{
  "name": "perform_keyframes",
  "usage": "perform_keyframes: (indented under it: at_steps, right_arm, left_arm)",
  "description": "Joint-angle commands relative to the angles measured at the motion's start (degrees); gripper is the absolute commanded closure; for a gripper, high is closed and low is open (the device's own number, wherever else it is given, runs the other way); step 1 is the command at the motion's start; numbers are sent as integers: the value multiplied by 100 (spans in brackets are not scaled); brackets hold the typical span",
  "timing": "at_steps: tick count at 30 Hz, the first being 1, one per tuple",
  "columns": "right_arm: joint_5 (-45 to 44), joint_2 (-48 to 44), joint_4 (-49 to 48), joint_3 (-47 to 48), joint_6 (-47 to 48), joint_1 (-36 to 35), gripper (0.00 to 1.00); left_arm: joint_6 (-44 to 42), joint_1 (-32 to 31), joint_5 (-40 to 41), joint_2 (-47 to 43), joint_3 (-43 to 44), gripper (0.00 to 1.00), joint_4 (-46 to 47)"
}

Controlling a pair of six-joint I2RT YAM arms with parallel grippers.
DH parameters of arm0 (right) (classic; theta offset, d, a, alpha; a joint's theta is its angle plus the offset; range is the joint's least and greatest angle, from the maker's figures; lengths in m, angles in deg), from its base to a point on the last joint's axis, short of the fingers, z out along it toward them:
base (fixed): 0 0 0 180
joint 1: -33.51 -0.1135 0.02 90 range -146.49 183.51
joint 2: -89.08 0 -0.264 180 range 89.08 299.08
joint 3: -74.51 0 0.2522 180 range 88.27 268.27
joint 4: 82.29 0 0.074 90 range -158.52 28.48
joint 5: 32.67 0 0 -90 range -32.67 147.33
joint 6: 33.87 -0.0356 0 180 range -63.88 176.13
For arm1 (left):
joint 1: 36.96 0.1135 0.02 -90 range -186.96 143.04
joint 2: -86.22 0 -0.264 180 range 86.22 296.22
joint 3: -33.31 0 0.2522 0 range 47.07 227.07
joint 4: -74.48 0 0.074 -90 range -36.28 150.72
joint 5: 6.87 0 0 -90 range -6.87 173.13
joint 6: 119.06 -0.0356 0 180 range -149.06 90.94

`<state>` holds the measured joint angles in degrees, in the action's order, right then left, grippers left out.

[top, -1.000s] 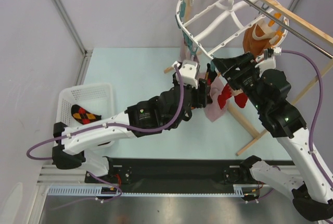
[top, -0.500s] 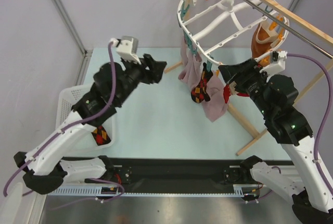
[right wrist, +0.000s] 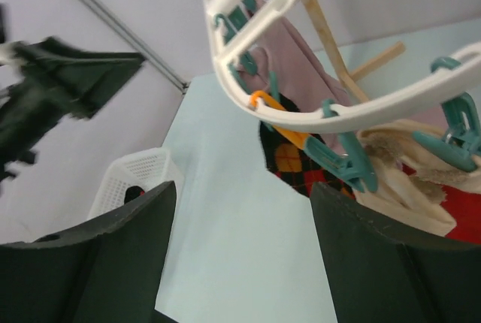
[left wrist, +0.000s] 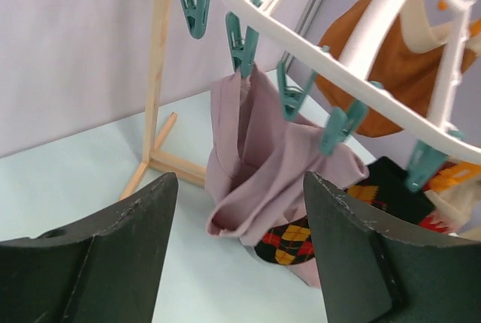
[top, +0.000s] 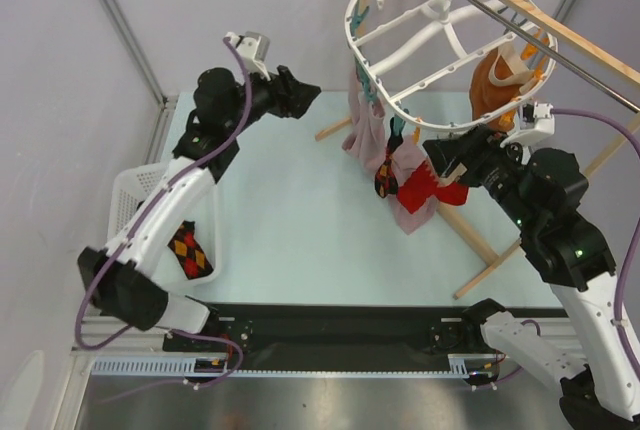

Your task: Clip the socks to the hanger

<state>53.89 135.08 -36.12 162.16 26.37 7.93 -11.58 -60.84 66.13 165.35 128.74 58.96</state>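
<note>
The white round hanger (top: 372, 78) hangs from a rod at the back right, with teal and orange clips. One argyle sock (top: 384, 178) hangs clipped under its near rim, next to a mauve cloth (top: 368, 136). This sock also shows in the left wrist view (left wrist: 294, 234) and in the right wrist view (right wrist: 288, 161). The other sock (top: 189, 250) lies in the white basket (top: 134, 186). My left gripper (top: 312, 98) is open and empty, held high to the left of the hanger. My right gripper (top: 435, 153) is open and empty, just right of the hanging sock.
An orange-brown garment (top: 496, 76) and a red piece (top: 424, 188) hang on the hanger's right side. Wooden rack poles (top: 466, 224) cross the table under the hanger. A metal rod (top: 560, 54) runs above. The basket stands at the table's left edge.
My left arm has let go at the hanger, swung up and to the left, and opened. The sock stays hanging from a clip. My right gripper has drawn back a little.
</note>
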Motion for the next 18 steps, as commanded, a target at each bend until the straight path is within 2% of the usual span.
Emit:
perform_keyframes:
  at_steps: [1,4,5,12,15,18]
  right_arm:
    - [765,-126,178,529,550,27,22]
    - [1064,-205,494,837,708,18,22]
    - [1100,-214,565,916,717,27,22]
    - [1557,-328,829,1347,664,18,22]
    - [1566,-355,899,1514,699,18,22]
    - [1513,-372,987,1664,743,18,22]
  left_arm:
    - [-445,76,-815,671,323,27,1210]
    - [-815,76,-823,1199,647,28,1643]
    - [-868,85,-901,1636,831,30,1705]
    - [-896,85,-956,3404,3097,33,1697]
    - [-930,85,-745,3941,3792,38,1478]
    - [-956,94,-639,4110,3936,41,1529]
